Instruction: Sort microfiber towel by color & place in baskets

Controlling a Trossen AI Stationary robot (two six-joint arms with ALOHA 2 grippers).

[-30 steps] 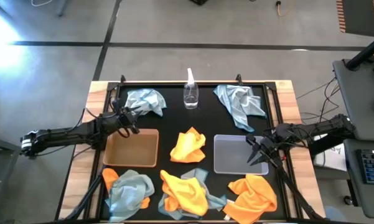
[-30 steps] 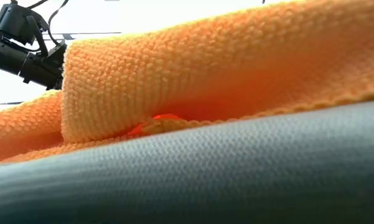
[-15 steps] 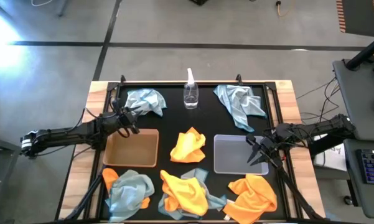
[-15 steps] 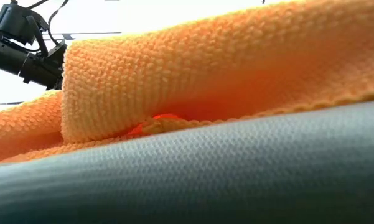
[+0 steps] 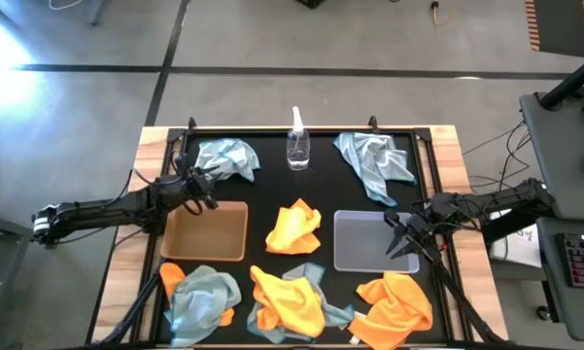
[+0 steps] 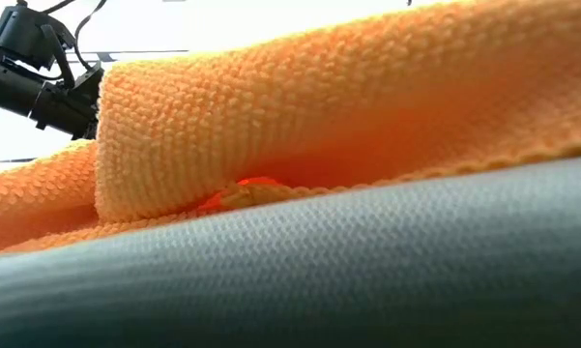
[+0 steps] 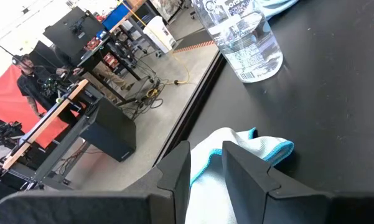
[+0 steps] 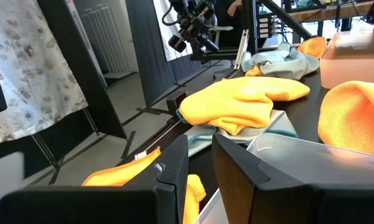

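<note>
Orange towels (image 5: 293,227) unsorted; we see no change. Left end effector (image 5: 206,187) by far-left blue-grey towel (image 5: 228,157), right end effector (image 5: 400,238) over clear basket (image 5: 342,255), both slightly spread, sorting not begun.

Orange towel on black mat (image 5: 272,199) between baskets (image 5: 205,231)

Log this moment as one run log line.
left gripper: over brown basket far edge, empty | right gripper: over clear basket right edge, empty | towels: all unsorted on mat | baskets: both empty
</note>
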